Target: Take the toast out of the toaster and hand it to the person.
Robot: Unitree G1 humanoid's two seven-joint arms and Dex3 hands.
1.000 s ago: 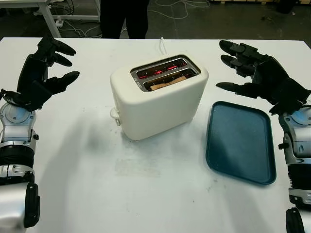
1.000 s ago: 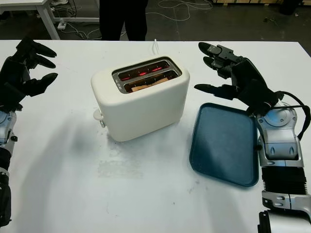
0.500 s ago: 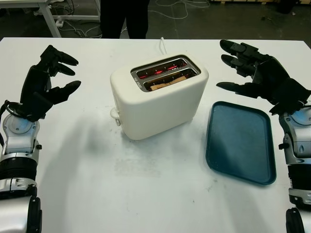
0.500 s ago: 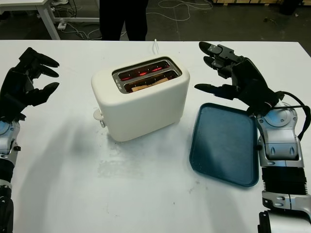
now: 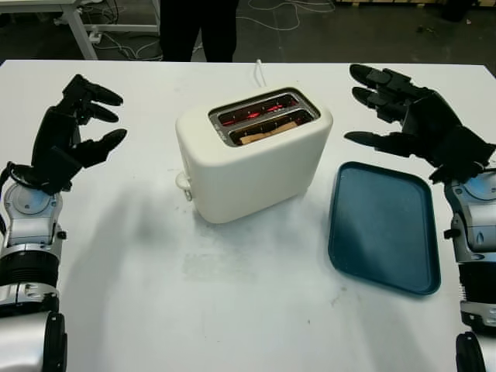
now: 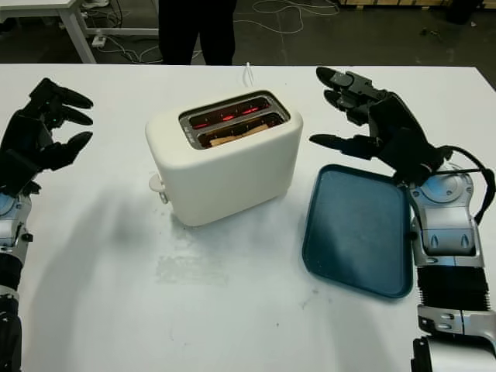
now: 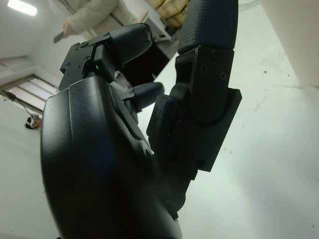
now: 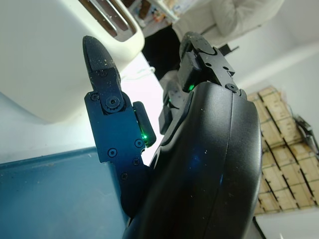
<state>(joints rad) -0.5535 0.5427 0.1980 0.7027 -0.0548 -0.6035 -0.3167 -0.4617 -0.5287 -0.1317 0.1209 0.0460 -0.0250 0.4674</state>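
The toaster (image 5: 252, 155) stands mid-table on the white table (image 5: 232, 310), its slots glowing red; the toast (image 5: 267, 130) sits down in the slot nearer the robot. The left hand (image 5: 74, 128) hovers well to the toaster's left, holding nothing. The right hand (image 5: 407, 120) hovers to the toaster's right, empty too, above the far end of the blue tray (image 5: 384, 229). A person (image 5: 198, 27) stands beyond the toaster

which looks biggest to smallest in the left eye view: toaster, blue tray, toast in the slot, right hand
1. toaster
2. blue tray, close to the toaster in area as pictured, so that order is unsure
3. right hand, open, raised beyond the tray's far edge
4. toast, just a sliver visible in the near slot
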